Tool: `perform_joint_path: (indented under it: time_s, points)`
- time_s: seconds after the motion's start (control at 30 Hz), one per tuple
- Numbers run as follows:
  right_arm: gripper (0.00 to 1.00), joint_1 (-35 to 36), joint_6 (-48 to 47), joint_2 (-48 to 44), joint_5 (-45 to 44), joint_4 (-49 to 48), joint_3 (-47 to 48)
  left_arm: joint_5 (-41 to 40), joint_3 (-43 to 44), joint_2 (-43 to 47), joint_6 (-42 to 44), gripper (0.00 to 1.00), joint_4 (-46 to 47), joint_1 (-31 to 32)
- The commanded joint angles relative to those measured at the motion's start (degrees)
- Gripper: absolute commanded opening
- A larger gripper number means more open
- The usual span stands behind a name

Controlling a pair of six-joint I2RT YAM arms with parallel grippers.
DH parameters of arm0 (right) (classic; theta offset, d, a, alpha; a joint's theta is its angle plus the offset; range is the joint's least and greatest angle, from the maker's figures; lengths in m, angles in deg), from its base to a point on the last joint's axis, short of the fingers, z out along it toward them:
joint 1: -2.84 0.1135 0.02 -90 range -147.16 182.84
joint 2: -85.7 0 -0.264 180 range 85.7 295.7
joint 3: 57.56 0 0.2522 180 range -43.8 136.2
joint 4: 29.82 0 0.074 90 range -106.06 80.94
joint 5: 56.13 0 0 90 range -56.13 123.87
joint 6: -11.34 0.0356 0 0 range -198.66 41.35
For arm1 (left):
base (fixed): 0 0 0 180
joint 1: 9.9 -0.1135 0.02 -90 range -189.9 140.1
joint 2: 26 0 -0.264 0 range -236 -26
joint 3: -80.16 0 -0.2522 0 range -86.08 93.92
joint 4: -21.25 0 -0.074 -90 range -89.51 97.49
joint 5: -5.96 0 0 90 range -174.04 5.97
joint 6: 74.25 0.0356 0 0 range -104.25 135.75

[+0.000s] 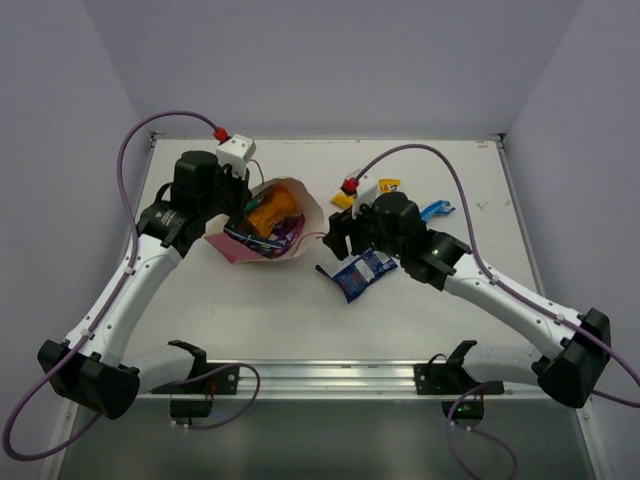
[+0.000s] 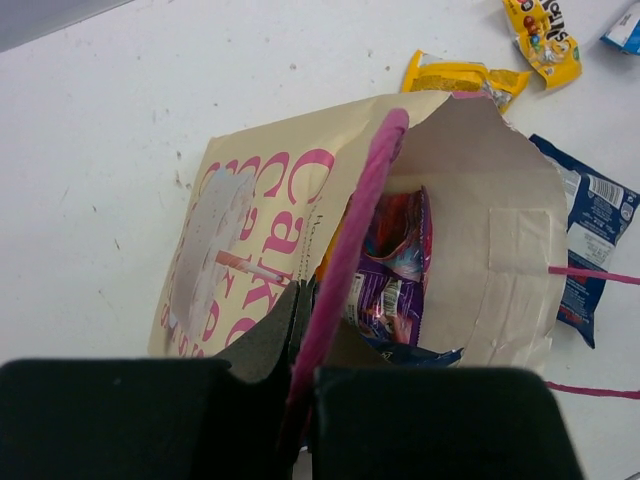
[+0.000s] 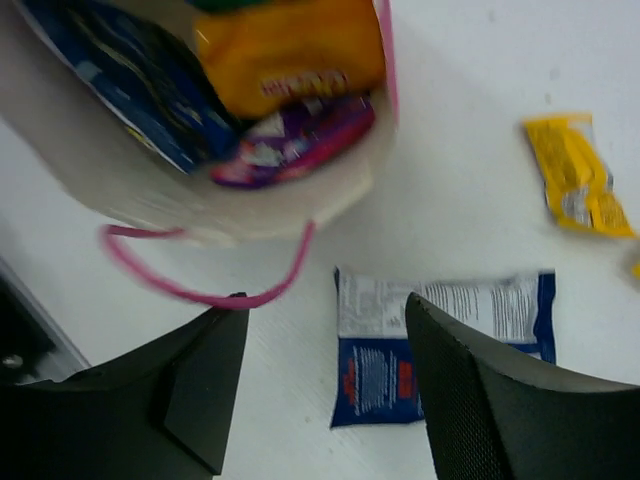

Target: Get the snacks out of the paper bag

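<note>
Cream and pink, the paper bag [image 1: 303,197] [image 2: 250,200] lies tipped on its side on the white counter [image 1: 250,320], its mouth gaping toward the right arm. The left jaws are clamped tight on one thin pink loop handle [image 2: 350,250] at the bag's rim.

Four snacks show inside the bag's mouth: a green one, an orange pouch [image 1: 270,212] [image 3: 290,55], a purple packet [image 2: 385,295] [image 3: 295,140] beside it, and a dark blue packet [image 3: 130,80] against the bag's wall.

The right jaws stand well apart with nothing between them. They hang well above a second dark blue packet [image 1: 362,272] [image 3: 380,370], which lies flat on the counter just outside the bag's mouth, near the bag's other handle [image 3: 200,290].

Past that packet, farther from the bag, a near yellow packet [image 1: 342,201] and a far yellow packet [image 1: 390,185] lie on the counter. A tiny blue packet [image 1: 436,210] lies farthest from the bag.
</note>
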Motion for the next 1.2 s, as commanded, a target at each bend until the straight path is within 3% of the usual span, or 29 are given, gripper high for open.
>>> perform_joint_path:
  time_s: [0.0,0.2,0.43,0.97,1.17]
  points:
    - [0.67,-0.1,-4.0,-3.9,10.2,-7.1,8.1,1.7,-0.5,2.3,1.6,0.00,1.5,0.0]
    - [0.67,-0.1,-7.6,7.8,21.2,-7.1,18.6,2.6,-0.6,2.6,1.4,0.00,1.4,0.0]
    - [0.67,1.1,-6.9,18.7,27.8,-11.0,22.1,2.8,-0.6,2.1,1.0,0.00,1.3,0.1]
    - [0.66,6.3,-7.7,32.7,23.9,-17.9,23.2,3.5,1.2,1.5,-2.3,0.00,1.3,0.0]
    - [0.59,6.2,-6.9,34.1,21.3,-19.6,23.2,3.5,0.7,1.5,-2.5,0.00,1.5,0.0]
